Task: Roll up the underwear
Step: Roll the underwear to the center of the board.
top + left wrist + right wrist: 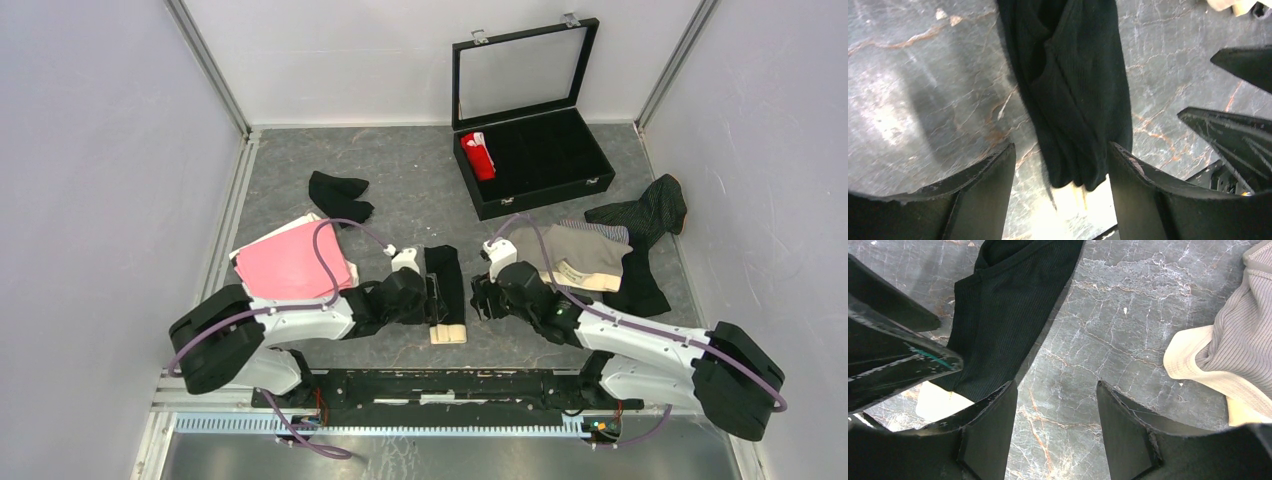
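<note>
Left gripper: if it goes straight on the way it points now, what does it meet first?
Most likely the black underwear: the open left gripper straddles its near end. The table lies right under the cloth; depth is unclear from here.

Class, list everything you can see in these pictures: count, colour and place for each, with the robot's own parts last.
case: 1, black, glass lid up, far right of centre
red underwear: 1, red with white, rolled, case's left compartment
black piece: 1, black, crumpled, far left of centre
black strip: 1, black with pale near end, between the arms
pink underwear: 1, pink, near left
grey underwear: 1, grey and beige, right
pinstriped underwear: 1, dark, far right
table: 1, grey marbled
left gripper: 1, black, open, astride the strip's end
right gripper: 1, black, open, over table
</note>
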Controlling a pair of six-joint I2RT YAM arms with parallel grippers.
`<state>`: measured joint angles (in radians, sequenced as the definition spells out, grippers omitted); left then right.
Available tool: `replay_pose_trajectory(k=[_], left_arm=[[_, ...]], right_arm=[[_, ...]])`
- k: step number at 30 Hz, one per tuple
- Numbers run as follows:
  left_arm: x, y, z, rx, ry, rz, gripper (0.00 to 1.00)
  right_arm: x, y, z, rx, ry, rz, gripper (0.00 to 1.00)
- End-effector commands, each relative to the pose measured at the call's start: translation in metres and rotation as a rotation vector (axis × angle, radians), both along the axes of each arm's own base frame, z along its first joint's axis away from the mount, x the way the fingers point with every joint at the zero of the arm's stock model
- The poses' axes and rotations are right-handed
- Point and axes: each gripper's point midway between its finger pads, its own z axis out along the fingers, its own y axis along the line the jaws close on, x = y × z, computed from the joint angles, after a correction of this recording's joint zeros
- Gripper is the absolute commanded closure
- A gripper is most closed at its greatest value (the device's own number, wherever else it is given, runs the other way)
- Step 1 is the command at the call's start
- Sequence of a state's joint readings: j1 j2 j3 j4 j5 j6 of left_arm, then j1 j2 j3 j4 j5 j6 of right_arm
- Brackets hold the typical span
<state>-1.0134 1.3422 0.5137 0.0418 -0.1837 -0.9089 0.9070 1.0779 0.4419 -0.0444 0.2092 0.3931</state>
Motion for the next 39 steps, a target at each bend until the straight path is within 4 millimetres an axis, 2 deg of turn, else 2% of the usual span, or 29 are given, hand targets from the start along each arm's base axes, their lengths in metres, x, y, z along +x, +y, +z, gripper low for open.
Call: replay_pose_trajectory(k=[1, 17, 22, 24, 29, 34, 37, 39], left_arm=[[0.01, -0.014, 0.002, -0.015, 0.023, 0.056, 0.28], [-0.001, 0.005, -0.017, 0.026, 0.065, 0.086, 0.46], [0.0, 0.004, -0.022, 0.039, 0.061, 0.077, 0.53], [0.0, 0.005, -0.026, 0.045, 0.062, 0.08, 0.55], [0.0, 0.011, -0.039, 0.07, 0.073, 0.103, 0.58], [-0.003, 0.017, -0.047, 0.095, 0.082, 0.097, 0.61], [-0.005, 0.021, -0.049, 0.103, 0.078, 0.092, 0.64], [-0.005, 0.025, -0.051, 0.109, 0.075, 0.093, 0.64]], right_arm=[[0.002, 0.003, 0.009, 0.036, -0.025, 0.002, 0.35], [0.001, -0.005, 0.01, 0.031, -0.038, -0.021, 0.35], [0.004, -0.002, 0.019, 0.051, -0.062, -0.016, 0.35], [0.007, 0.0, 0.026, 0.081, -0.085, -0.027, 0.36], [0.022, 0.011, 0.068, 0.234, -0.251, -0.032, 0.35], [0.025, 0.008, 0.111, 0.344, -0.549, 0.044, 0.2], [0.023, 0.004, 0.129, 0.309, -0.704, 0.108, 0.19], [0.024, 0.008, 0.129, 0.201, -0.744, 0.186, 0.2]])
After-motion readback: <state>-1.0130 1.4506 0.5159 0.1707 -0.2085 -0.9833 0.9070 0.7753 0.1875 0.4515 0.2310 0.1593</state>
